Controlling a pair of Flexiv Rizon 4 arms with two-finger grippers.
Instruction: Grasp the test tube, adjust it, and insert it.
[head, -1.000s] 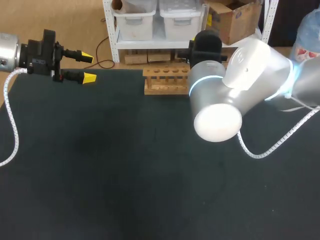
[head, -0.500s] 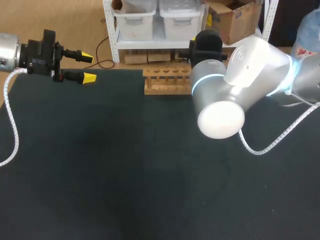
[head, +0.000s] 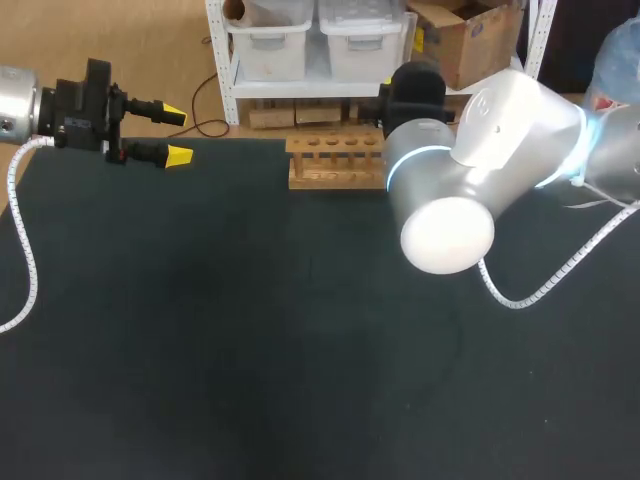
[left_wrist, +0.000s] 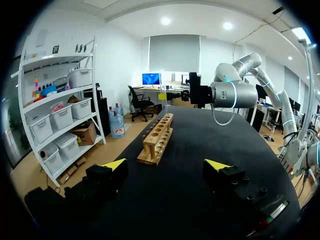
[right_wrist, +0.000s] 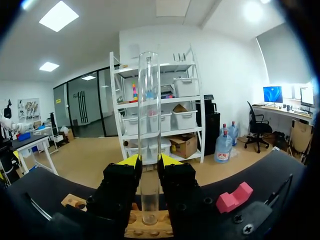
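A clear glass test tube (right_wrist: 149, 115) stands upright between the yellow fingertips of my right gripper (right_wrist: 149, 161), which is shut on it. Its rounded lower end meets the top of the wooden rack (right_wrist: 150, 227) directly under the gripper; whether it sits in a hole I cannot tell. In the head view the rack (head: 335, 160) stands at the table's far edge, and my right arm (head: 470, 170) hides the tube and its gripper. My left gripper (head: 172, 134) hangs open and empty over the far left corner. From the left wrist, the rack (left_wrist: 157, 136) lies ahead of the open left gripper (left_wrist: 167, 165).
The rack has a row of several holes along its top. Black table surface (head: 250, 330) stretches between both arms. A white coiled cable (head: 540, 290) hangs from the right arm over the table's right side.
The right arm's elbow has drifted slightly to the right and away. The left arm has not moved.
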